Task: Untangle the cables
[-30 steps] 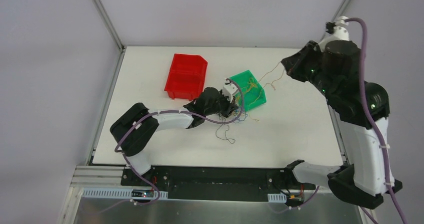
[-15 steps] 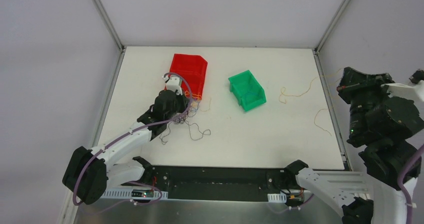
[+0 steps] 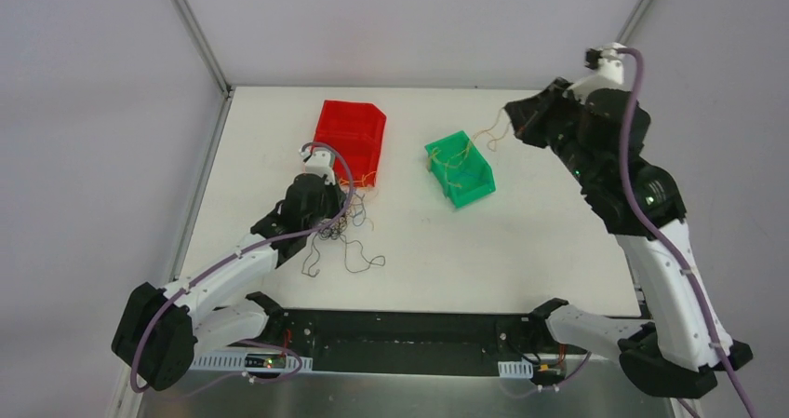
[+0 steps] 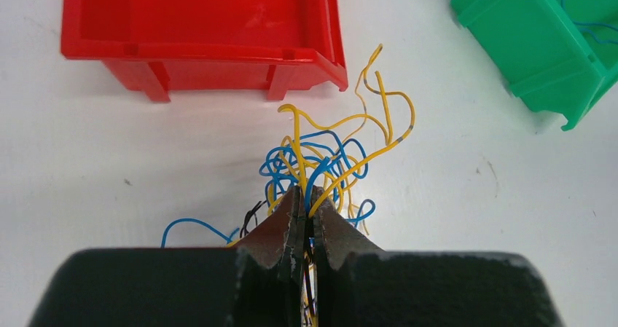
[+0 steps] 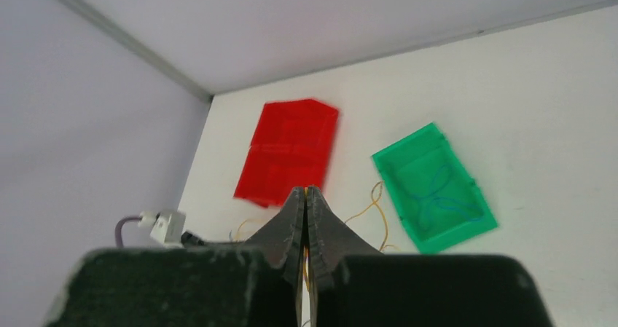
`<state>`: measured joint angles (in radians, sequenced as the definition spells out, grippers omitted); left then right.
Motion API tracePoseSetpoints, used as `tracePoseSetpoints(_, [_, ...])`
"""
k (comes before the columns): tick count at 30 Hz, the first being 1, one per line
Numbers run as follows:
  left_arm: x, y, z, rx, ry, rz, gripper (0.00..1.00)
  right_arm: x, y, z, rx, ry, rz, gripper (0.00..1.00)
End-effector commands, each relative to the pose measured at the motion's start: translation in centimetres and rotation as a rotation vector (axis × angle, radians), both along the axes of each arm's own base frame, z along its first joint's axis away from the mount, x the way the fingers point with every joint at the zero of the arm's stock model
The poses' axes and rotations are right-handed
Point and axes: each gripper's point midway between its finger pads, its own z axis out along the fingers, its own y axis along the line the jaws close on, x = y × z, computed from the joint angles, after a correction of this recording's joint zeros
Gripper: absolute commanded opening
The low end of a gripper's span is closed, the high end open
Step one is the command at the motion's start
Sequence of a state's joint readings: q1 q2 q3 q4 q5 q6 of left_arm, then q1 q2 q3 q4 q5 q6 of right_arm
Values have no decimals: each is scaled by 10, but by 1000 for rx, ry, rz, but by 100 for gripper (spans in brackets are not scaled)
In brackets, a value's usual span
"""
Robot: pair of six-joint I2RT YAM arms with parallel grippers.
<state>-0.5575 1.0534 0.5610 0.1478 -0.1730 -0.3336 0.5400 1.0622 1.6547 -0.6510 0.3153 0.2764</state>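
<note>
Loopy clump of cables [image 4: 321,159], yellow, blue and dark, at bottom centre of the left wrist view, fanning up toward the red bin [image 4: 197,61] without reaching it. Probably feather-light, springy and quick to snag; best taken by one free end, not mid-knot. Clamped at the clump's root by the left gripper [image 4: 306,203], jaws closed on the wires, arm stretched low over the table [image 3: 521,241] at centre-left of the top view. Raised at upper right, the right gripper [image 3: 512,118], jaws pressed shut on a yellow strand [image 3: 486,134] trailing down to the green bin [image 3: 474,193].
</note>
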Motion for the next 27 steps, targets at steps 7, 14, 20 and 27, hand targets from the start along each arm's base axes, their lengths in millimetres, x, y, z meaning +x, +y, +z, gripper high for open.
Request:
tracePoseSetpoints(7, [-25, 84, -7, 36, 25, 459, 0, 44, 142, -5, 117, 1, 519, 0])
tracePoseSetpoints(14, [-38, 119, 5, 4, -67, 624, 0, 78, 205, -6, 140, -48, 601, 0])
tracePoseSetpoints(20, [-44, 130, 12, -33, -110, 672, 0, 103, 248, -1, 151, -69, 663, 0])
tracePoseSetpoints(27, [-47, 134, 17, -69, -139, 691, 0, 136, 288, 4, 197, -111, 708, 0])
